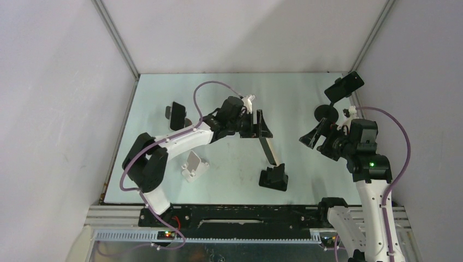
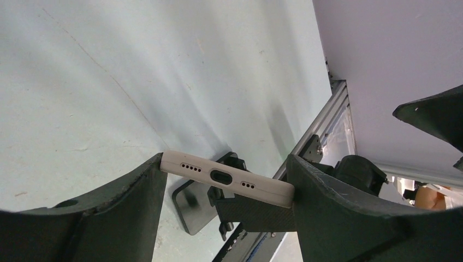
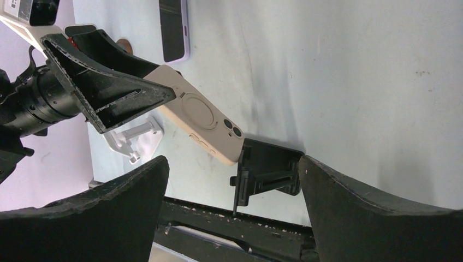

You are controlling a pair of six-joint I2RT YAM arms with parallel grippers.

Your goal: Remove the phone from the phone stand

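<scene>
On the pale green table (image 1: 306, 158) we see a white phone stand (image 1: 194, 166) near the front left. Toward the rear left sits a dark phone with a lavender edge (image 3: 174, 27). In the rear right corner we find another dark phone (image 1: 345, 87), raised on a black round-based stand (image 1: 326, 113).

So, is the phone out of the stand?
Apparently out: left gripper is shut on the phone, tilted above the stand; whether they touch, cannot tell.

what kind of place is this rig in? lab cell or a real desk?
Likely a lab test cell: bare white walls on an aluminium frame, two arms bolted at the table edge, several phone stands laid out as props.
</scene>
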